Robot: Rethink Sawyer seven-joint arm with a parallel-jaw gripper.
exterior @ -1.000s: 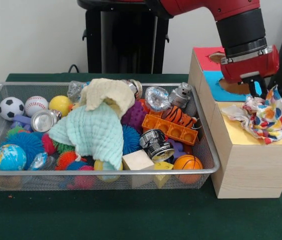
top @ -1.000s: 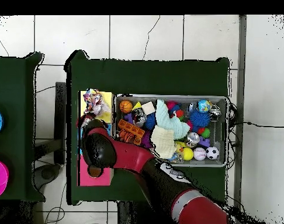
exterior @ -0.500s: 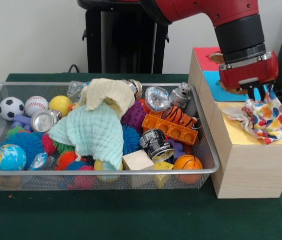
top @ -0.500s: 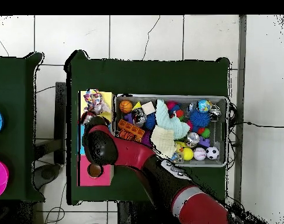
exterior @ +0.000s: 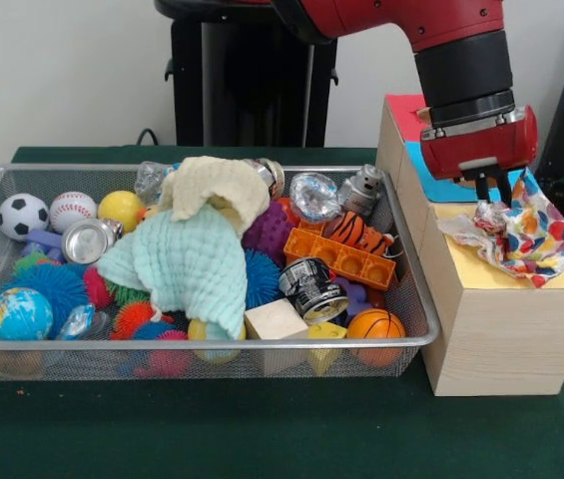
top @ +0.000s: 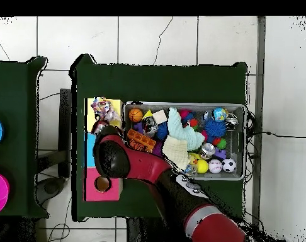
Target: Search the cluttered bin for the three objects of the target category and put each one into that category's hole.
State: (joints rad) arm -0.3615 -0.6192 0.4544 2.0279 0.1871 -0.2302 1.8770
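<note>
**The arm reaches down on one side**

The red and black arm (exterior: 461, 60) comes down from the top. Its wrist points down at a slant. The gripper (exterior: 493, 190) hangs low, and its dark tips sit close together. It is hard to see more.

Polka-dot cloth (exterior: 523, 232) lies crumpled on wooden box's (exterior: 501, 329) yellow top.

No legible text, label, brand, number or sign appears in either view. The black-and-silver can (exterior: 312, 287) in the wire bin (exterior: 202, 342) carries a printed pattern, but no characters on it can be made out. The wooden box (exterior: 491, 329) shows only plain coloured panels, without lettering.
</note>
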